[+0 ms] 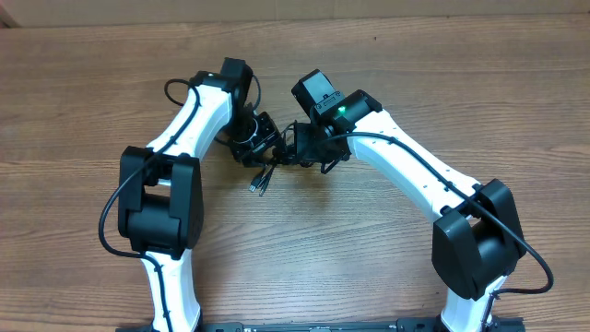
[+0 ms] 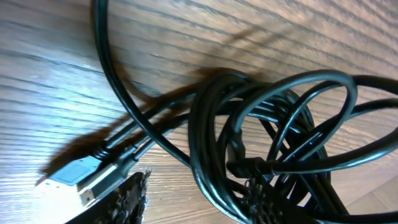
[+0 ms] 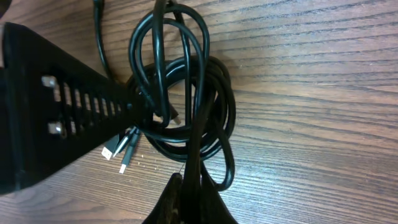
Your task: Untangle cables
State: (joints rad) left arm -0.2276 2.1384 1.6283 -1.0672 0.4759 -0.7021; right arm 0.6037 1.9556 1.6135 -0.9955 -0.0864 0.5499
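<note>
The right gripper is pinched together on one strand of the cables, and that strand runs straight out from the fingertips into the bundle just ahead of them. The bundle is thin, glossy black cord wound into a loose oval coil of several overlapping turns, with one narrower loop reaching out past the far side of the coil, away from this gripper. The left gripper faces the right one across the coil. Its jaws stand apart, with one slotted black finger beside the plugs and the other under the crossing loops, and no strand is squeezed between them. From the right wrist, that slotted finger comes in from the left with its tip touching the coil's near-left edge. Two plugs with pale metal ends lie side by side just outside the coil, beside the left finger, their cords leading back into the tangle. The bundle is held up above a brown wood-grain table. Overhead, the knot sits between the two wrists, the plugs trailing toward the arm bases, and a green light glows on the right wrist.
</note>
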